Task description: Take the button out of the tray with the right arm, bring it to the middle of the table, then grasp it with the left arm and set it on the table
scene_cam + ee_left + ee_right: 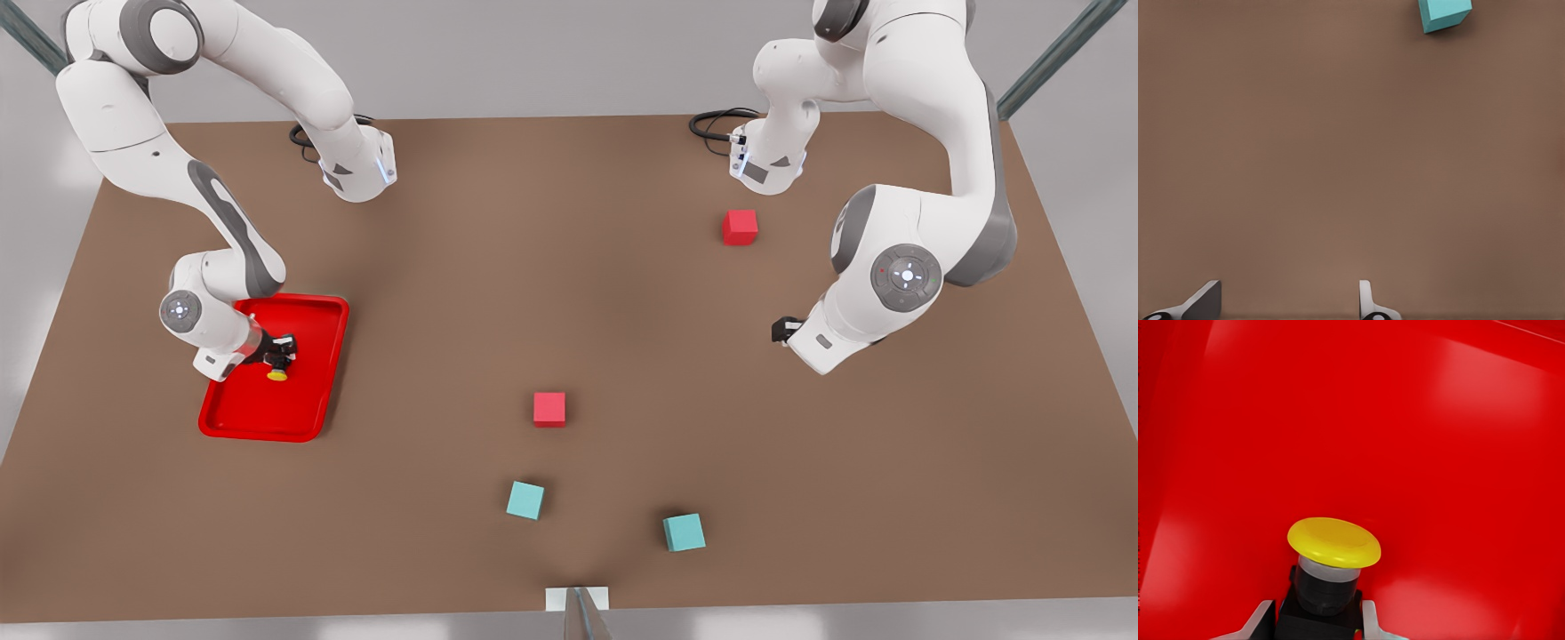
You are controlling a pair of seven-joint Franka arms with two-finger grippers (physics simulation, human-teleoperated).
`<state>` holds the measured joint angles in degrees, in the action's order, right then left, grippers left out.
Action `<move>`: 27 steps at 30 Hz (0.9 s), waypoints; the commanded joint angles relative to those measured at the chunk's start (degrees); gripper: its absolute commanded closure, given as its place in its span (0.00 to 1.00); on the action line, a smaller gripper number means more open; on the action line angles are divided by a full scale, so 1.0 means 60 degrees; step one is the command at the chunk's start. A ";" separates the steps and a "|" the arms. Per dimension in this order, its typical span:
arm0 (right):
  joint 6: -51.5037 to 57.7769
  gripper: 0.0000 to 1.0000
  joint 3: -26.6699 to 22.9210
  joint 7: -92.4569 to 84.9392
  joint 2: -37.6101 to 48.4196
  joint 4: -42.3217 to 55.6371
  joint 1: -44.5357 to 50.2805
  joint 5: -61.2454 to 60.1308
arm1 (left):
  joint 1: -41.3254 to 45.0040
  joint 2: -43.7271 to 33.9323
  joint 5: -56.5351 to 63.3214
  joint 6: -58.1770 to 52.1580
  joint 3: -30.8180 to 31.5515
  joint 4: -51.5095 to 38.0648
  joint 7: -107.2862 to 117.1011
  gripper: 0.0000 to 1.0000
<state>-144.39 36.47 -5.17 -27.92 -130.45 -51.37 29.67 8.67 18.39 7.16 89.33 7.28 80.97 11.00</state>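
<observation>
Tray [311, 418]: red, on the worktop [569, 311] at the front view's left; its far left corner is covered by the arm above it.
Right end effector [281, 357]: down inside the tray, fingers [1261, 621] pressed against the two sides of the button's dark base.
Button [277, 373]: inside the tray, pinched by the right end effector; yellow cap [1333, 542] pointing toward the near edge, dark base partly cut off in the right wrist view.
Red cubes: one [549, 409] near the middle, one [740, 227] farther back to the right.
Teal cubes: two near the front edge [525, 500] [684, 532].
Left end effector [786, 330]: at the front view's right, mostly hidden behind its own wrist; fingertips [1205, 300] spread over bare worktop, a teal cube [1443, 13] cut off at the frame edge.
</observation>
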 commanded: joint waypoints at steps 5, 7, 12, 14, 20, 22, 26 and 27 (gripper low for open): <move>0.0437 0.57 0.0030 0.0187 0.0419 0.0003 -0.0008 0.0007 | 0.0005 -0.0048 0.0007 -0.0034 0.0002 -0.0003 -0.0076 0.00; 0.1198 0.57 0.0338 0.0231 0.0917 0.0033 -0.0037 -0.0111 | -0.0024 -0.0063 0.0007 -0.0078 0.0002 -0.0003 -0.0076 0.00; 0.5154 0.57 -0.0319 0.2544 0.0727 0.4118 0.4735 -0.3200 | -0.0098 -0.0165 0.0007 -0.0283 0.0002 -0.0047 -0.0076 0.00; 0.6399 0.57 -0.3732 0.4653 -0.0400 0.7119 1.0052 -0.5397 | -0.0098 -0.0151 0.0007 -0.0254 0.0002 -0.0047 -0.0047 0.00; 0.7073 0.56 -0.9418 0.6398 -0.3536 1.0799 1.6311 -0.9837 | -0.0112 -0.0136 0.0007 -0.0268 0.0002 -0.0018 -0.0032 0.00; 0.7074 0.55 -0.9374 0.6705 -0.3755 1.1194 1.6501 -1.0115 | -0.0127 -0.0151 0.0007 -0.0283 0.0002 -0.0003 -0.0047 0.00; 0.5552 0.53 -0.9316 0.7877 -0.5175 1.3669 1.6487 -1.1799 | -0.0127 -0.0180 0.0007 -0.0312 0.0002 -0.0018 -0.0047 0.00; 0.4161 0.02 -0.9301 0.8009 -0.5849 1.4461 1.6487 -1.2561 | -0.0127 -0.0180 0.0007 -0.0342 0.0002 -0.0003 -0.0047 0.00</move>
<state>-109.80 -19.37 17.87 -60.57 -47.25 47.63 -37.13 7.91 17.41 7.17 87.65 7.27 80.97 10.76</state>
